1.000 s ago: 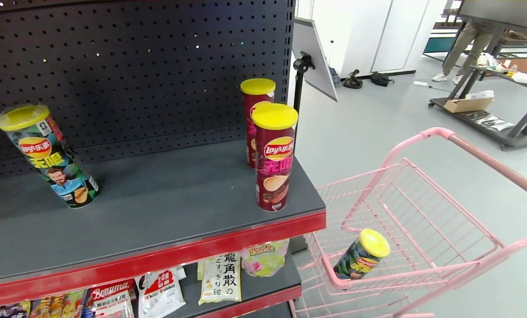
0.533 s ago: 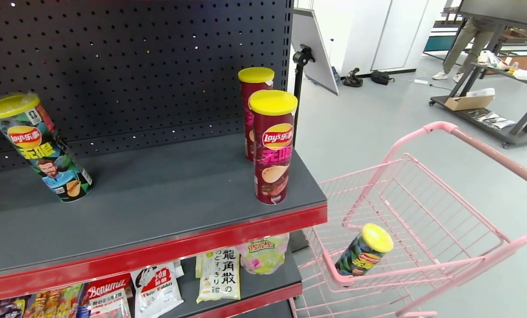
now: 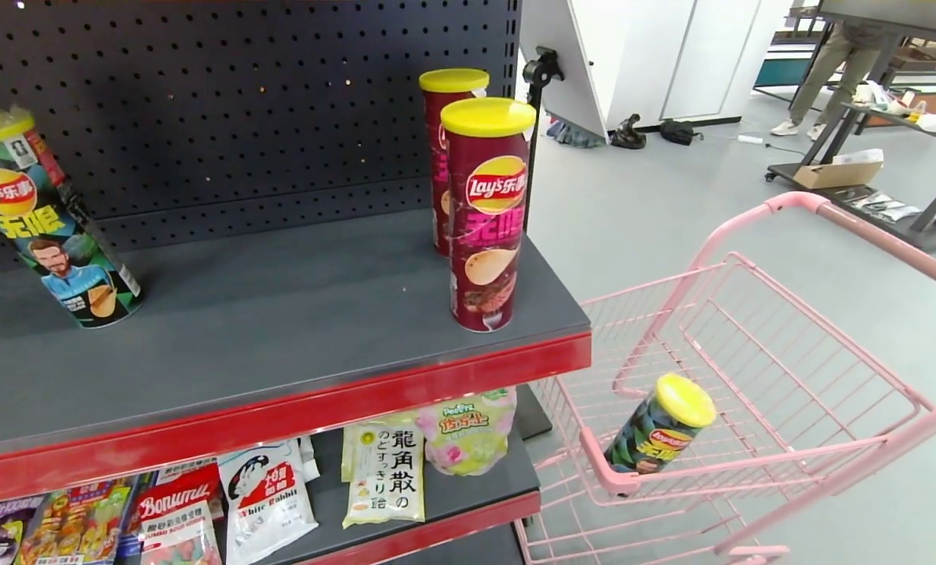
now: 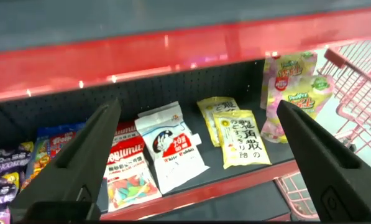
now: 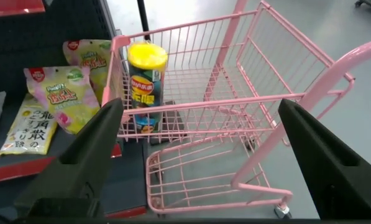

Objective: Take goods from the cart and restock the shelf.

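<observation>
Dark grey metal shelf with red front lip [image 3: 279, 298], pegboard behind; room on the board between the stock already on it. Pink wire shopping cart [image 3: 868, 235] parked just beside the shelf end.

Two maroon cardboard crisp tubes with yellow lids [image 3: 487, 220] upright near the shelf's right end, one behind the other; a dark green crisp tube with yellow lid [image 3: 52, 227] at the far left, upright. The one remaining dark green yellow-lidded tube [image 3: 660, 428] stands upright, lid up, in the basket corner nearest the shelf.

Right gripper [image 5: 201, 102] in front of the cart, fingers spread wide, nothing held; left gripper [image 4: 197, 106] likewise spread and empty, facing the snack bags [image 4: 173, 152] on the lower tier.

Likely step: fetch the cart tube with the right arm. Advice: descend through the open basket top, clear of the wire rim; straddle the tube's body below the lid; lift straight up.
</observation>
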{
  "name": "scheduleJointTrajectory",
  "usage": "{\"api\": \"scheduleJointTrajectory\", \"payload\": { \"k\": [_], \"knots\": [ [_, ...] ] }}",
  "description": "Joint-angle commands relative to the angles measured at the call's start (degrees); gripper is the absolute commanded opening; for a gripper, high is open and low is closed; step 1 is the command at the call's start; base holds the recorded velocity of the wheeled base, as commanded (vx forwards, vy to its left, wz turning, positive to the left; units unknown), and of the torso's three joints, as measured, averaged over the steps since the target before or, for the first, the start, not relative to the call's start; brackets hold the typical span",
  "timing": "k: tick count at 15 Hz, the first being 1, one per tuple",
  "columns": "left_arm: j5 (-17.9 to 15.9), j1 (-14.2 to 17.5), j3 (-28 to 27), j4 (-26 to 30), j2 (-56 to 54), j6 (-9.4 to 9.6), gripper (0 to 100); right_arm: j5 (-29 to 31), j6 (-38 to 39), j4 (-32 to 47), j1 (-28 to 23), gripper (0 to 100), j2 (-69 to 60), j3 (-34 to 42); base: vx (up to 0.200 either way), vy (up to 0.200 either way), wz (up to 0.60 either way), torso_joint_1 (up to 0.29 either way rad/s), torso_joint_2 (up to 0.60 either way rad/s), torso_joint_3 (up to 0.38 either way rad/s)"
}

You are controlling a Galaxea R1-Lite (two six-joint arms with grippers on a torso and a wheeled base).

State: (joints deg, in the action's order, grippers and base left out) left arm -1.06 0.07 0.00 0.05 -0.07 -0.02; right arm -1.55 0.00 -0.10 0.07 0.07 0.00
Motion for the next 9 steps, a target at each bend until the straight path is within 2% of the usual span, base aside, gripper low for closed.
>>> {"api": "scheduleJointTrajectory", "payload": {
  "k": [1, 6, 9],
  "knots": [
    [0.01, 0.01, 0.00, 0.04, 0.07, -0.06, 100, -0.03, 0.00, 0.01, 0.01, 100, 0.01, 0.00, 0.000, 0.000, 0.00, -0.178, 0.54, 0.349],
    [0.01, 0.01, 0.00, 0.04, 0.07, 0.02, 100, -0.03, 0.00, 0.01, 0.01, 100, 0.01, 0.00, 0.000, 0.000, 0.00, -0.165, 0.54, 0.366],
    [0.01, 0.01, 0.00, 0.04, 0.07, 0.02, 100, -0.12, -0.18, 0.01, 0.10, 100, 0.10, 0.00, 0.000, 0.000, 0.00, -0.072, 0.25, 0.183]
  ]
}}
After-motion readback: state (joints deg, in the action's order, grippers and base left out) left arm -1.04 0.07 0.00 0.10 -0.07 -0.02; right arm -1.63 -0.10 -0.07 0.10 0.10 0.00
